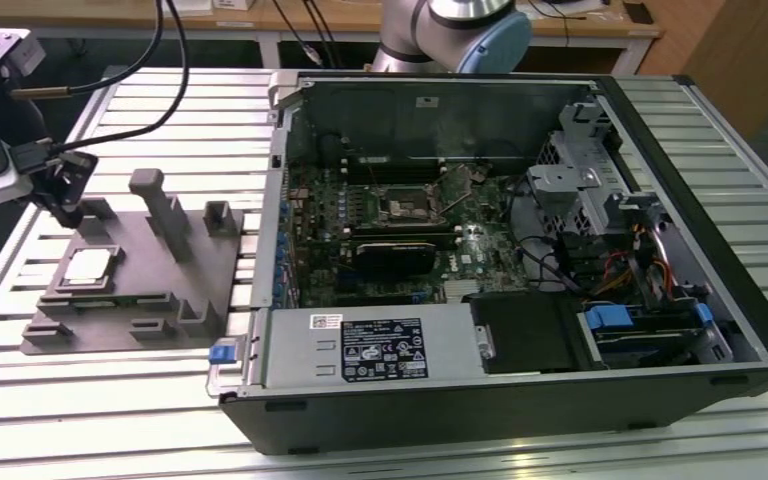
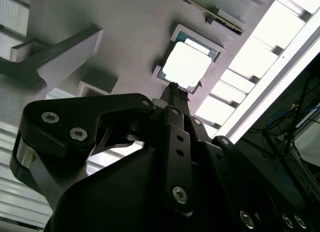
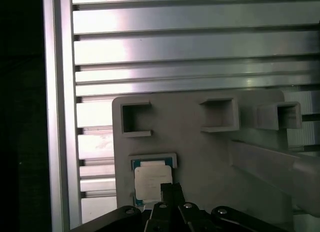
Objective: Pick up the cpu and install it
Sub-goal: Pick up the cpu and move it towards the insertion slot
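Hovering at the exterior view's left, the black metal gripper (image 1: 71, 210) hangs near the small, flat, square cpu with its pale silvery top (image 1: 87, 265). The cpu lies flat in a recess of the grey plastic fixture plate (image 1: 144, 285) on the slatted aluminium table (image 1: 91, 400), well apart from the open black computer case (image 1: 491, 400).

In the second wrist view, the gripper (image 2: 175, 89) has its fingers pressed together, holding nothing, just beside the cpu (image 2: 187, 66).

In the first wrist view, the closed gripper (image 3: 171, 189) overlaps one edge of the cpu (image 3: 149, 178).
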`<state>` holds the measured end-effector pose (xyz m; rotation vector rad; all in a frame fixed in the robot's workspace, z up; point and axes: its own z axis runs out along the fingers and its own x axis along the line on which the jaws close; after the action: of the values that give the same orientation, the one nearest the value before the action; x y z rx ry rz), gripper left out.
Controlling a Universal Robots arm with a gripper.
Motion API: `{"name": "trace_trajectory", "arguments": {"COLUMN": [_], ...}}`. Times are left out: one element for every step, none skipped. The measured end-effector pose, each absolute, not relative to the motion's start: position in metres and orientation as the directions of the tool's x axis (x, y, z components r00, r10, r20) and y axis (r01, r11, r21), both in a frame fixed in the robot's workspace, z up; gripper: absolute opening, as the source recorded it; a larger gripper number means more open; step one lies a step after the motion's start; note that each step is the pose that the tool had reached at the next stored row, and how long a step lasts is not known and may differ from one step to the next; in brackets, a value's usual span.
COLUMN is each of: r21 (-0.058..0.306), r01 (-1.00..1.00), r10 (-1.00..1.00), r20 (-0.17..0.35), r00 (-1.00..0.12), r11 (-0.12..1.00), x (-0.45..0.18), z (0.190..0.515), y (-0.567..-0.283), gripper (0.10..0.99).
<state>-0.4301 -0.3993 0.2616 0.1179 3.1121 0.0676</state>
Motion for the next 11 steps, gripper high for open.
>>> {"name": "trace_trajectory", "arguments": {"r21": [0.044, 0.044, 0.044, 0.044, 0.044, 0.044, 0.044, 0.044, 0.044, 0.044, 0.044], "r01": [0.075, 0.075, 0.075, 0.075, 0.075, 0.075, 0.075, 0.075, 0.075, 0.075, 0.075], "r10": [0.076, 0.076, 0.076, 0.076, 0.076, 0.076, 0.076, 0.076, 0.076, 0.076, 0.076], "r20": [-0.025, -0.025, -0.025, -0.025, -0.025, -0.025, -0.025, -0.025, -0.025, -0.025, -0.025], "r00": [-0.997, -0.997, -0.997, -0.997, -0.997, -0.997, -0.997, -0.997, -0.997, -0.997, -0.997], "r11": [0.996, 0.996, 0.996, 0.996, 0.996, 0.996, 0.996, 0.996, 0.996, 0.996, 0.996], "x": [-0.4301, -0.4302, -0.4303, -0.4303, -0.4304, -0.4304, -0.4305, -0.4305, -0.4306, -0.4306, -0.4307], "z": [0.2608, 0.26, 0.2592, 0.2584, 0.2577, 0.2569, 0.2562, 0.2554, 0.2547, 0.2539, 0.253], "y": [-0.3994, -0.3993, -0.3993, -0.3993, -0.3993, -0.3993, -0.3993, -0.3994, -0.3993, -0.3993, -0.3993], "gripper": [0.106, 0.106, 0.106, 0.106, 0.106, 0.106, 0.106, 0.106, 0.106, 0.106, 0.106]}}
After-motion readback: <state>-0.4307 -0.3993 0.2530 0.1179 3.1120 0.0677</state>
